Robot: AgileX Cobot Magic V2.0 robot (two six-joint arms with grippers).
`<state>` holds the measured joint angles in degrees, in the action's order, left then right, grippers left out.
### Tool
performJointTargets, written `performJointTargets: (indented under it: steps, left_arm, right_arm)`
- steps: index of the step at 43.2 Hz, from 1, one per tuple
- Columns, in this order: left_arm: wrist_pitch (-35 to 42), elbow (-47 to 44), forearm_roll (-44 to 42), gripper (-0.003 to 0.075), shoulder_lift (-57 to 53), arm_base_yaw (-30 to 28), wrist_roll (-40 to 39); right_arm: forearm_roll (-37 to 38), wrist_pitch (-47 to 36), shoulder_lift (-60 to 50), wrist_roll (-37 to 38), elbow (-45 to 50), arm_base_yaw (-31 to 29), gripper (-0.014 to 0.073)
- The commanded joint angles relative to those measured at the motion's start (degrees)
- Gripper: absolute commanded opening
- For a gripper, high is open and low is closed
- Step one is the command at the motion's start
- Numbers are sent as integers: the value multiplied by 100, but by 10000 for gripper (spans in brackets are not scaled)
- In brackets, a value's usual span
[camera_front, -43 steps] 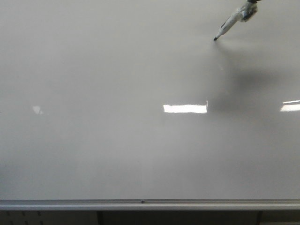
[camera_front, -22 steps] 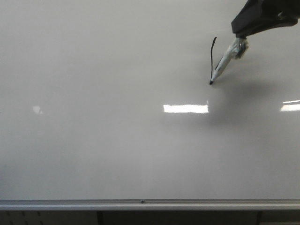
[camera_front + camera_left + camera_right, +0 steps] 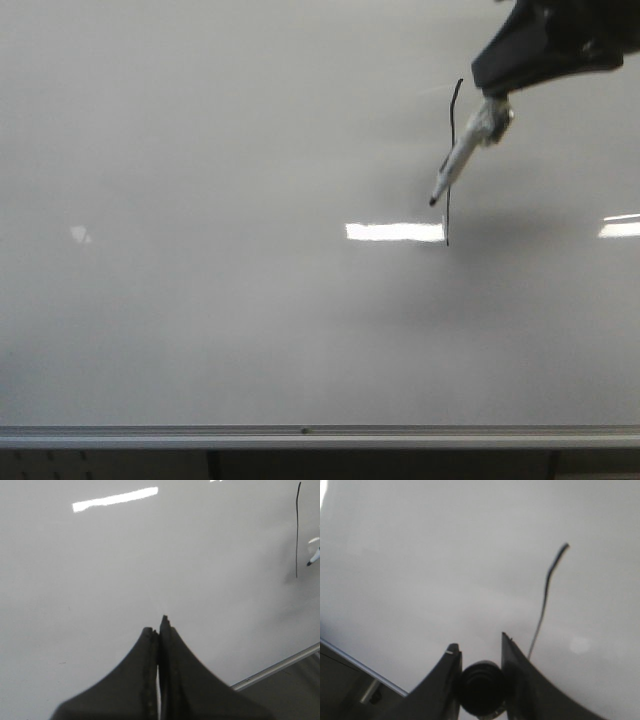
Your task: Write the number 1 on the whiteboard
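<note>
Thin black nearly vertical marker stroke, the number 1, sits in the upper right part of the large glossy pale grey-white whiteboard; top end bends slightly to the right, bottom end stops just at the right edge of a bright white rectangular light reflection. Same stroke shows in the left wrist view and the right wrist view.

Pale grey marker pen with black tip is tilted, tip pointing down-left, and crosses in front of the stroke about midway; the tip shows just left of the line, above its bottom end. Whether the tip touches the board cannot be told. Soft dark shadow on the board to the right of the stroke's lower end.

Right gripper, black, comes in from the top right corner of the front view; its two fingers are clamped on the pen's dark round barrel end, one finger each side.

Left gripper, black, fingers pressed together with only a hairline seam between them, holding nothing, over bare board well to the left of the stroke.

Silver aluminium frame strip runs along the board's lower edge. Smaller reflections at far left and far right.
</note>
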<state>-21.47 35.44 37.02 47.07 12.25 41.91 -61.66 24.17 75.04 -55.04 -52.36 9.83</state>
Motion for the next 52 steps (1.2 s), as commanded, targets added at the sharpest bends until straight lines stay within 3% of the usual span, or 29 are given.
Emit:
performJointTargets:
  steps: [1, 6, 11, 15, 23, 27, 40, 52]
  left_arm:
    - [281, 171, 190, -20, -9, -13, -54]
    - [42, 194, 350, -20, -9, -13, -54]
    - [-947, 469, 350, 8, 92, 9, 241]
    - [-1562, 770, 469, 101, 263, 75, 506]
    - [-2588, 1198, 1337, 387, 741, 614, 1552]
    - [-2707, 1365, 1619, 460, 1050, 1107, 1821]
    - [-2731, 2153, 1632, 467, 2170, 2355, 1821]
    - [-2675, 2526, 1750, 461, 2727, 2801, 1821]
  right_arm:
    - [-122, 510, -608, 148, -419, -5, -109]
    - [-100, 1489, -735, 423, -873, -5, -109]
    - [-101, 2506, -679, 507, -1213, -5, -109]
    - [-101, 2986, -646, 507, -1355, -5, -109]
    - [-182, 3704, -633, 507, -1376, 32, -109]
    - [-196, 3921, -634, 507, -1376, 127, -109]
    - [-262, 4269, -634, 507, -1376, 435, -109]
    - [-347, 4288, -634, 501, -1376, 442, -109]
